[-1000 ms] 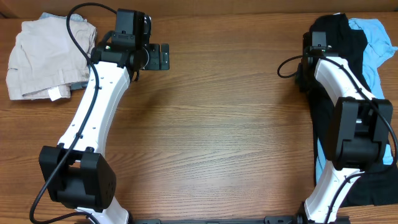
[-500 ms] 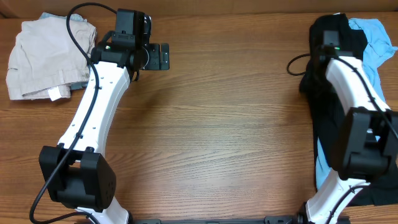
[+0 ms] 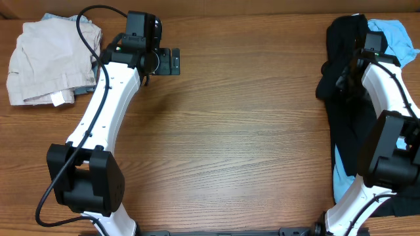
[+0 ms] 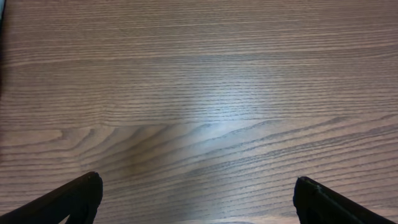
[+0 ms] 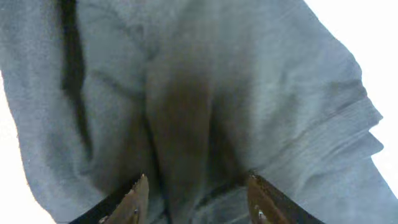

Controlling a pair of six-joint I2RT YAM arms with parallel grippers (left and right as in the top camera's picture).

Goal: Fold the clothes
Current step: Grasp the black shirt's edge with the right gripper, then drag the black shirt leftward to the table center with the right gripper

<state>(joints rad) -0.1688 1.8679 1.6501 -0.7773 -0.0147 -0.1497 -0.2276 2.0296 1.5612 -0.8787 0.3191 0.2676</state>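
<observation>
Wooden table point(image 3: 249, 144), left pincer point(image 3: 174, 61) spread over bare wood, right arm point(image 3: 388, 92) outstretched, right pincer point(image 5: 197, 185) opening at black garment point(image 3: 344, 36).

A wood-grain desk point(image 3: 249, 131) fills the frame, its grain running from left edge to right. A pale sheen point(image 4: 211, 112) of light marks its surface.

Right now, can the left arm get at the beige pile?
Probably yes: the left hand is open over bare table, and the beige pile lies close beside that arm with nothing between.
</observation>
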